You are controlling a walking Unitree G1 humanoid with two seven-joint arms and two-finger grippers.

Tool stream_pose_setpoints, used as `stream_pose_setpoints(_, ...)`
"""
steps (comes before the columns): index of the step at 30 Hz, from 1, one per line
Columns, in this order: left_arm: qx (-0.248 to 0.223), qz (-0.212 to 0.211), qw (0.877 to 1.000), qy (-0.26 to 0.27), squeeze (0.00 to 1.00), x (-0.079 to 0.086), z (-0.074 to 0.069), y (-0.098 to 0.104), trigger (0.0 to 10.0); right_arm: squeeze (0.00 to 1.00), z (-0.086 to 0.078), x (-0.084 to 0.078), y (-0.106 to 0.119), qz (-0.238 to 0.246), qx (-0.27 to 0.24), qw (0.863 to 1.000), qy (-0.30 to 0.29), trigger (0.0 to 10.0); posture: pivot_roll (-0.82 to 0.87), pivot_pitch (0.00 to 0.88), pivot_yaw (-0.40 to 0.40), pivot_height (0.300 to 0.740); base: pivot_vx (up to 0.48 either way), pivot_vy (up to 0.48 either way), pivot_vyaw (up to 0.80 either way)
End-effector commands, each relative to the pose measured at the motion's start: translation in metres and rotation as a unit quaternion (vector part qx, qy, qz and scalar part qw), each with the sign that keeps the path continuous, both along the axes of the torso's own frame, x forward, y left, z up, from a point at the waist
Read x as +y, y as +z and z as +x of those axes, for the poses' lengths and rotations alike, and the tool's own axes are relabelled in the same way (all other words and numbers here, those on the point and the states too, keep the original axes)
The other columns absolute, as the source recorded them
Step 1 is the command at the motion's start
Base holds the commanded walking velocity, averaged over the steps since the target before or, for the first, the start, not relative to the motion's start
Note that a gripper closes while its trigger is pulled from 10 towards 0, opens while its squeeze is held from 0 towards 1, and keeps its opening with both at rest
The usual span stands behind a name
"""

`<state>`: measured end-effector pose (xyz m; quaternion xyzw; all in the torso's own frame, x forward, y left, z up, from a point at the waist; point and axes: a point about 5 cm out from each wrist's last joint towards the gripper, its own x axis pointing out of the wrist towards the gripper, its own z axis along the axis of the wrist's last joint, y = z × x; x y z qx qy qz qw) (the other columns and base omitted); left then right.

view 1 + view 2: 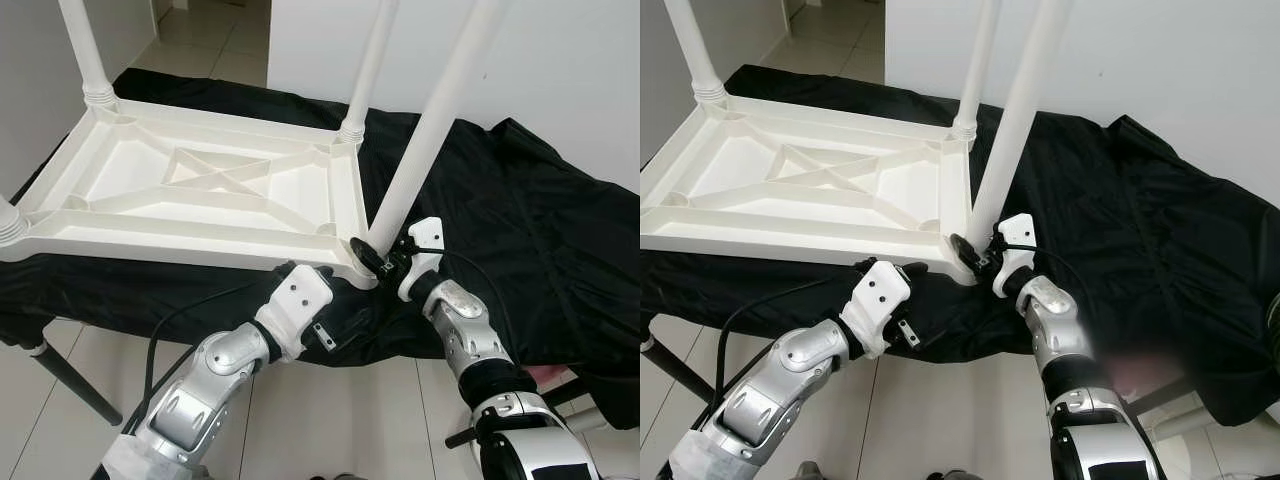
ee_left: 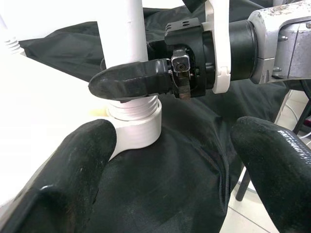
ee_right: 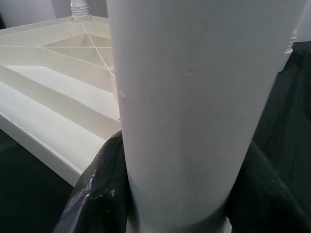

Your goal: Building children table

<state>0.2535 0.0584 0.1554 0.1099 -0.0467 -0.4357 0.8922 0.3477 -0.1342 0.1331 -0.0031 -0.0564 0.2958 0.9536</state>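
White tabletop (image 1: pixel 215 190) lies upside down on the bench under a black cloth (image 1: pixel 520 220); legs stand up at the far corners and one at the left edge. Fourth leg (image 1: pixel 425 135) sits tilted in the near right corner socket (image 2: pixel 138 124); right end effector (image 1: pixel 378 254) closed around its base. Judged nearly finished: this last leg looks only part seated, thread rings bare above the socket, so turning it home remains.

Left end effector (image 2: pixel 165 170) open, fingers spread just short of that corner, holding nothing. The left wrist view gives the threads and the right finger (image 2: pixel 129 82) across the leg; the right wrist view shows the leg between both pads; the head views show the lean.
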Motion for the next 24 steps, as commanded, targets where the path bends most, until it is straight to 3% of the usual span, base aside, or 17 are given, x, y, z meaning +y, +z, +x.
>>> stream_pose_setpoints(1,0.004,0.005,0.999,-0.036,0.0,-0.005,-0.005,-0.002,10.0,0.0,-0.005,0.001,-0.013,-0.006,0.026,1.0,-0.001,10.0,0.09,0.054,-0.14,0.74,0.0,0.0,0.0)
stream_pose_setpoints(7,0.006,0.005,0.999,-0.039,0.0,-0.006,-0.005,-0.003,10.0,0.0,-0.007,0.002,-0.011,-0.004,0.029,0.997,-0.073,10.0,0.08,0.06,-0.137,0.74,0.0,0.0,0.0)
stream_pose_setpoints(12,0.007,0.004,0.999,-0.042,0.0,-0.007,-0.006,-0.003,10.0,0.0,-0.014,0.011,-0.014,0.019,0.043,0.984,-0.174,10.0,0.07,0.063,-0.135,0.74,0.0,0.0,0.0)
stream_pose_setpoints(16,0.007,0.004,0.999,-0.042,0.0,-0.007,-0.006,-0.003,10.0,0.0,-0.017,0.014,-0.014,0.024,0.046,0.981,-0.186,10.0,0.07,0.065,-0.136,0.74,0.0,0.0,0.0)
stream_pose_setpoints(20,0.008,0.003,0.999,-0.043,0.0,-0.007,-0.006,-0.003,10.0,0.0,-0.026,0.025,-0.017,0.057,0.063,0.959,-0.271,10.0,0.07,0.067,-0.137,0.74,0.0,0.0,0.0)
stream_pose_setpoints(24,0.009,0.003,0.999,-0.043,0.0,-0.007,-0.007,-0.003,10.0,0.0,-0.03,0.031,-0.017,0.065,0.067,0.955,-0.283,10.0,0.07,0.072,-0.141,0.74,0.0,0.0,0.0)
